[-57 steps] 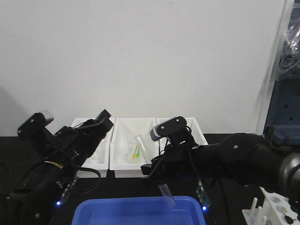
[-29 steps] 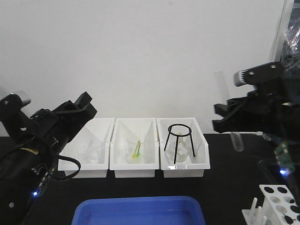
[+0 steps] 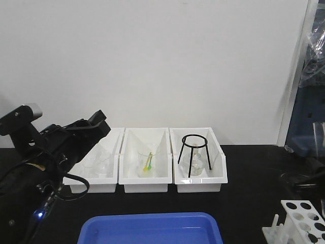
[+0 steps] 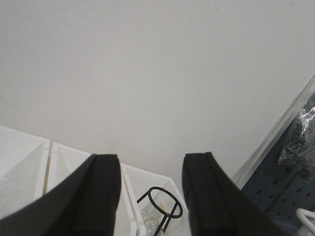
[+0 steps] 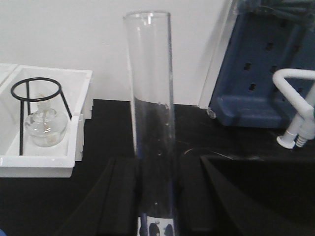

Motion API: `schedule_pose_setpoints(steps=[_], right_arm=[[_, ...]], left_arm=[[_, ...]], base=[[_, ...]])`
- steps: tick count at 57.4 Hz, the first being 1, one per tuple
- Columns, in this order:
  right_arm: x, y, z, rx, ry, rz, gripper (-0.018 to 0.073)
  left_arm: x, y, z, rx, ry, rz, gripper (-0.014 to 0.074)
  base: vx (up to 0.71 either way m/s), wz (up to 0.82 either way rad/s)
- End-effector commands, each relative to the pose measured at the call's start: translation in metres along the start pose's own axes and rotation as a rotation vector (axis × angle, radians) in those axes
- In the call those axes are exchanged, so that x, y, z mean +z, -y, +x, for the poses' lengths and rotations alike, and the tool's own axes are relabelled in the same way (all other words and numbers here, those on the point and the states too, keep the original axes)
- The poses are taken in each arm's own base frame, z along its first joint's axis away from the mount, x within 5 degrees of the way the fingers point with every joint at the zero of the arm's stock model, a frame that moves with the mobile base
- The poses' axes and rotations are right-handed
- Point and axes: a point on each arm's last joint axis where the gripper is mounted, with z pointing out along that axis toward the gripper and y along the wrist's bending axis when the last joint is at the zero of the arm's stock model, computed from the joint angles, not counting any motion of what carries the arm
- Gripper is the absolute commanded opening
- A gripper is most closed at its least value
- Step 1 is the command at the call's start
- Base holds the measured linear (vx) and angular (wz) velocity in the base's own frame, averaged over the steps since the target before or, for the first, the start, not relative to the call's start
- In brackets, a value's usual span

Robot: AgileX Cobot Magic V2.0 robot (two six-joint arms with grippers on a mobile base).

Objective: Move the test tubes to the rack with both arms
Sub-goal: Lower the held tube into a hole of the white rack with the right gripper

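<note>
The right end effector (image 5: 156,206) grips a test tube (image 5: 150,98) upright, apparently mid-carry; the left end effector (image 4: 150,164) gapes empty. Next: align it over a free hole in the rack (image 3: 303,219).

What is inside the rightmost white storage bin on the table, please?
A black wire tripod stand stands in the bin, with a small clear flask under its ring. The front wall hides the bin's floor, so anything lying low there cannot be seen.
</note>
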Motion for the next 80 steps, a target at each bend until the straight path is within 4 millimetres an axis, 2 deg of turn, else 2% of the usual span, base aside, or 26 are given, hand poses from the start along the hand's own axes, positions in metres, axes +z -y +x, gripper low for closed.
schedule_pose_setpoints(steps=[1, 17, 39, 46, 55, 63, 69, 74, 80], right_arm=[[-0.010, 0.007, -0.014, -0.016, 0.104, 0.050, -0.0006], [-0.020, 0.004, -0.022, -0.055, 0.186, 0.005, -0.0006], [-0.025, 0.004, -0.024, 0.055, 0.205, -0.019, -0.0006], [-0.026, 0.001, -0.026, 0.028, 0.233, -0.061, -0.0006], [-0.024, 0.016, -0.025, 0.131, 0.235, -0.050, -0.0006], [-0.027, 0.033, -0.025, 0.128, 0.244, -0.013, -0.0006], [-0.027, 0.031, -0.025, 0.098, 0.243, -0.037, -0.0006], [-0.026, 0.025, -0.021, 0.102, 0.250, -0.072, -0.0006], [-0.028, 0.018, -0.004, 0.109, 0.295, -0.111, -0.0006]], left_arm=[[-0.005, 0.014, -0.029, -0.003, 0.134, 0.055, 0.0435], [-0.005, 0.014, -0.029, -0.003, 0.134, 0.055, 0.0435], [-0.005, 0.014, -0.029, -0.003, 0.134, 0.055, 0.0435], [-0.005, 0.014, -0.029, -0.003, 0.134, 0.055, 0.0435], [-0.005, 0.014, -0.029, -0.003, 0.134, 0.055, 0.0435], [-0.005, 0.014, -0.029, -0.003, 0.134, 0.055, 0.0435], [-0.005, 0.014, -0.029, -0.003, 0.134, 0.055, 0.0435], [-0.005, 0.014, -0.029, -0.003, 0.132, 0.055, 0.0435], [-0.005, 0.014, -0.029, -0.003, 0.132, 0.055, 0.0435]], base=[[0.00, 0.00], [0.00, 0.00], [0.00, 0.00], [0.00, 0.00], [0.00, 0.00], [0.00, 0.00], [0.00, 0.00], [0.00, 0.00], [0.00, 0.00]])
